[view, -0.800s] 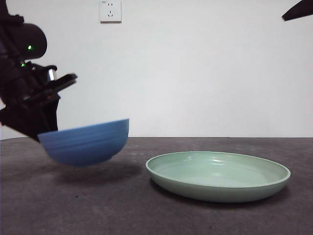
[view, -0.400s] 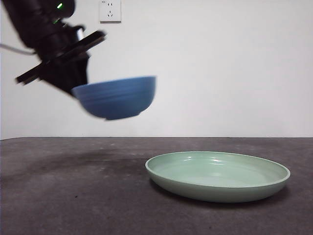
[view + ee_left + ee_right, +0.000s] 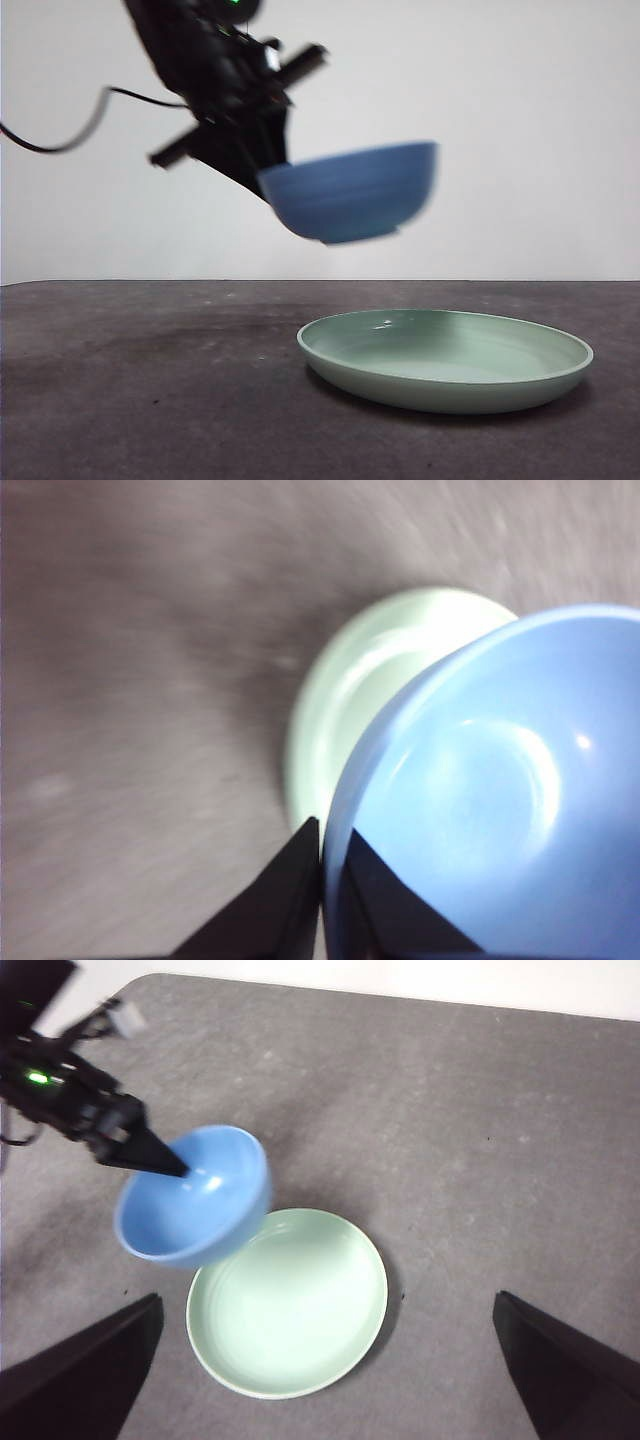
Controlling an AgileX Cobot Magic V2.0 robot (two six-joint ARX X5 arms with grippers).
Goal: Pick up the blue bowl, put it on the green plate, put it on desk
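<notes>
My left gripper (image 3: 262, 165) is shut on the rim of the blue bowl (image 3: 350, 190), holding it in the air, tilted, above the left edge of the green plate (image 3: 445, 360). In the left wrist view the two jaws pinch the bowl's rim (image 3: 335, 845), one inside and one outside, with the blue bowl (image 3: 500, 790) covering much of the green plate (image 3: 350, 690). From the right wrist camera, the blue bowl (image 3: 195, 1200) hangs over the far-left edge of the green plate (image 3: 290, 1305), with the left gripper (image 3: 165, 1163) on it. My right gripper (image 3: 325, 1385) is open, high above the desk (image 3: 150, 400).
The dark grey desk (image 3: 480, 1140) stretches around the plate on all sides. A white wall stands behind it. A black cable (image 3: 60, 130) trails from the left arm.
The left arm has lifted the blue bowl off the desk and carried it up and to the right, to above the plate's left edge. The plate has not moved.
</notes>
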